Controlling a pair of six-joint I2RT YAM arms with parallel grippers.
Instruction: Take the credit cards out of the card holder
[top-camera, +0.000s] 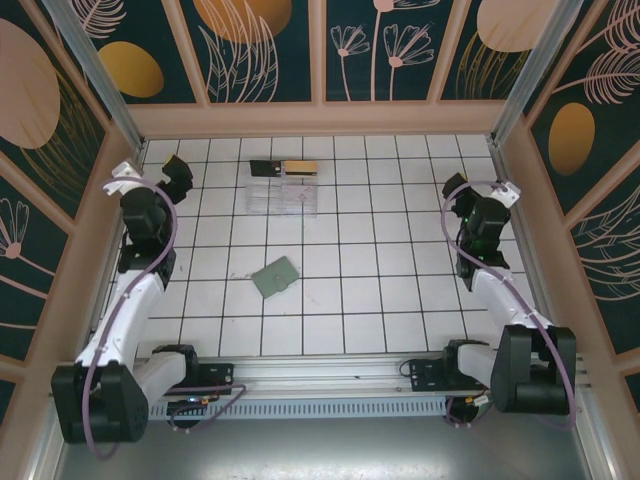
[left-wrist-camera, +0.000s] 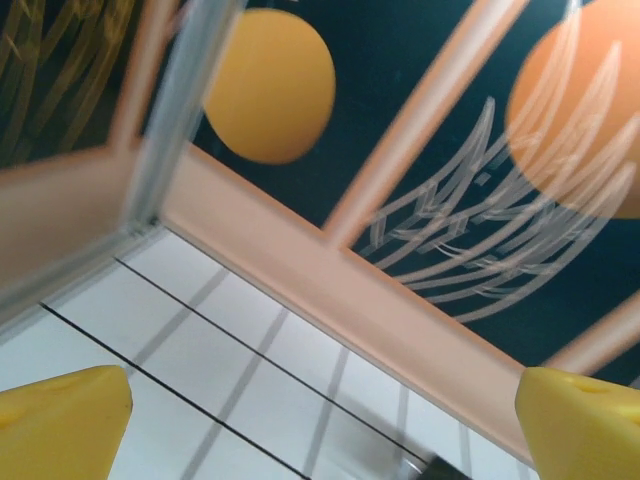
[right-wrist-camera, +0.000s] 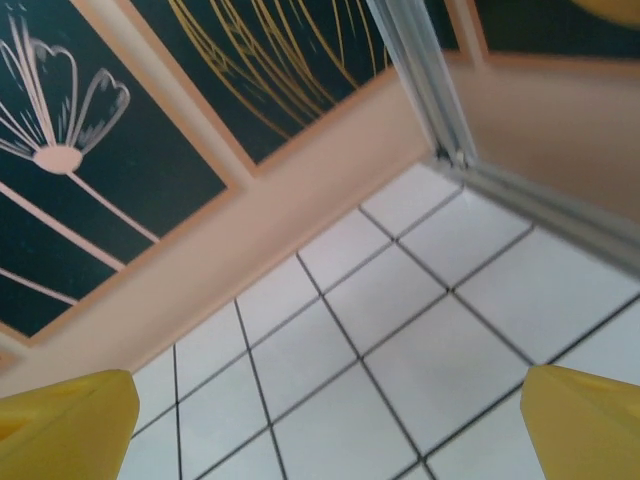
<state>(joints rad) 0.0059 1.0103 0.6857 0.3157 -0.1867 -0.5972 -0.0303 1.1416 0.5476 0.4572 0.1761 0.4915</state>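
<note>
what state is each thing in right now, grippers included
small flat grey-green card holder: looks folded shut, lying flat, untouched
clear plastic box: lying flat, lid state unclear
tan-gold rectangle: lying at the box's far edge
left gripper: open, empty
right gripper: open, empty

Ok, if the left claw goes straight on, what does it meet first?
Probably the pink rail under the back wall; only bare tiles lie before the left claw.

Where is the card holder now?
Top view: the card holder lies on the white tiles, left of centre, on the near side of the clear plastic box.
</note>
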